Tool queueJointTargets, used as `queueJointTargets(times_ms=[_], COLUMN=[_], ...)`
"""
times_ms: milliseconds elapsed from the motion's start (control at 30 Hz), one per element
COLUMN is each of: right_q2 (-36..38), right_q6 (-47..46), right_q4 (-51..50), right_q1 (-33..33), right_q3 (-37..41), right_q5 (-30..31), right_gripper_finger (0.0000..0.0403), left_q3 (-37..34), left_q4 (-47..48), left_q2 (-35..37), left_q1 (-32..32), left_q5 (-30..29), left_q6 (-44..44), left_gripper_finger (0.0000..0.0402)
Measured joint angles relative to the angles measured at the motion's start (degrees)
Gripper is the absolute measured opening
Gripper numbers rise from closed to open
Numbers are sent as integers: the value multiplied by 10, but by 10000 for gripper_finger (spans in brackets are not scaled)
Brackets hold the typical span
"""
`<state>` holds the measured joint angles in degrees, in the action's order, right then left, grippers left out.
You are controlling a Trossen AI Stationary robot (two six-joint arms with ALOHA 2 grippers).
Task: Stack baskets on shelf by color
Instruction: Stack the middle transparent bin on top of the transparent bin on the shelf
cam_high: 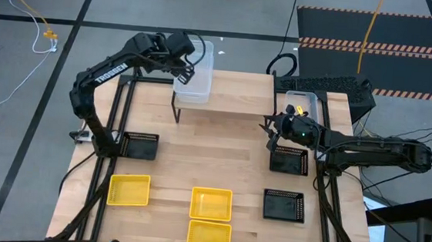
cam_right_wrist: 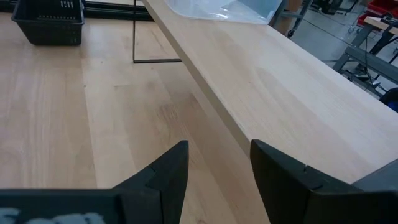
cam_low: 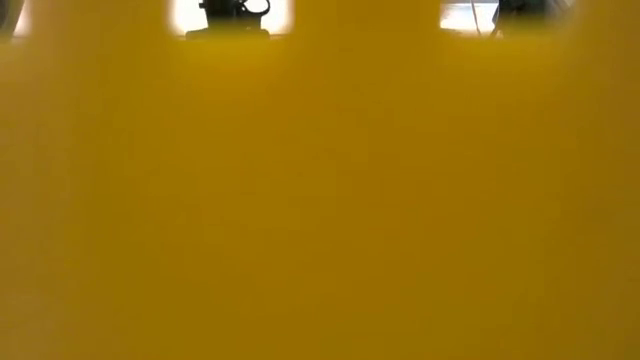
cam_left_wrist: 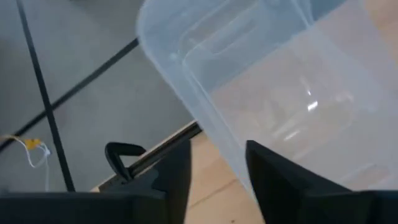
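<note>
Shelf [cam_high: 234,91], landmark, back of table [cam_high: 173,172].
- Clear basket [cam_high: 194,77]: shelf's left end, overhanging the back edge.
- Left pincer [cam_high: 182,78]: part-open, straddling its wall.
- Right pincer [cam_high: 277,130]: part-open, empty, off the shelf's right end.
- Risk: a snagged finger tips the basket off.

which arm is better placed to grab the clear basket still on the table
Right: its gripper hovers beside the clear translucent plastic basket at the table's far right, while the left gripper is at the clear stack on the shelf.
</note>
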<state>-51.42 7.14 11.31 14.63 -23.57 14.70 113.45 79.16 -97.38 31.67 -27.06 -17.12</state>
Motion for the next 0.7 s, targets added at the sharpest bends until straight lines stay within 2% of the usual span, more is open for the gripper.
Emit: queueJointTargets(times_ms=[200,367,500,700], right_q2=[0,0,0,0], right_q6=[1,2,2,7], right_q4=[0,4,5,6], right_q1=[0,0,0,0], right_q3=[0,0,0,0], right_q5=[0,0,0,0], right_gripper_finger=[169,169,169,169], left_q3=[0,-1,0,0], left_q4=[-15,-18,-31,-40], left_q2=[1,-13,-20,-20], left_q1=[25,53,66,77], left_q5=[10,13,39,77], left_q6=[-31,-41,-45,-45], left_gripper_finger=[242,250,203,73])
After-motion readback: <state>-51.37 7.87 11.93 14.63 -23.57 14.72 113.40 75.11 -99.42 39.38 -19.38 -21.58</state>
